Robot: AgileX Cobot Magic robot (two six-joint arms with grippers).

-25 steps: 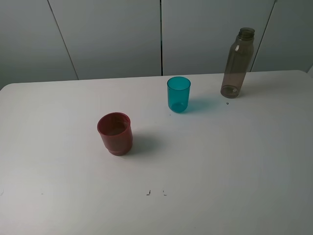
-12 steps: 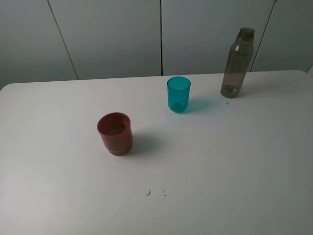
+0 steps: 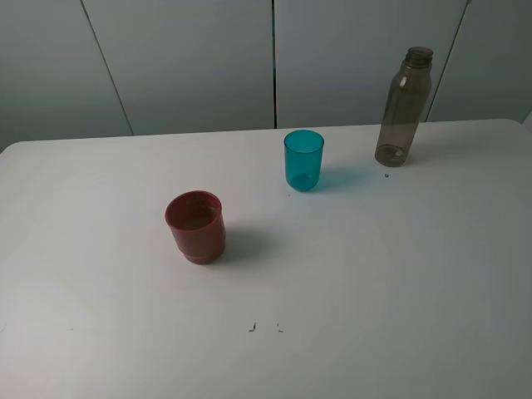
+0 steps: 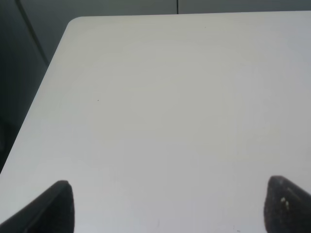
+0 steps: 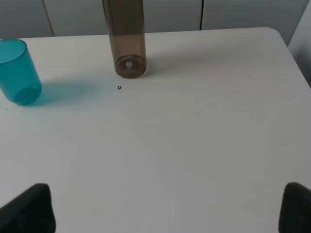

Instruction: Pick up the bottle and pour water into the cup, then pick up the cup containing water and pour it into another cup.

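Observation:
A tall smoky grey-brown bottle (image 3: pixel 404 106) stands upright and uncapped at the back right of the white table; its lower body (image 5: pixel 126 41) also shows in the right wrist view. The teal cup (image 3: pixel 303 160) stands upright left of it, also visible as the teal cup (image 5: pixel 17 71). Nearer the front left sits the squat dark red cup (image 3: pixel 196 226). Neither arm appears in the exterior view. My right gripper (image 5: pixel 165 206) is open, well short of the bottle, nothing between its fingertips. My left gripper (image 4: pixel 167 206) is open over bare table near the left edge.
The white table (image 3: pixel 374 274) spans the view, with a grey panelled wall behind it. Small dark marks (image 3: pixel 252 327) lie near the front centre, and a tiny speck (image 3: pixel 386 175) sits by the bottle's base. The table's left edge (image 4: pixel 46 82) and rounded corner show in the left wrist view.

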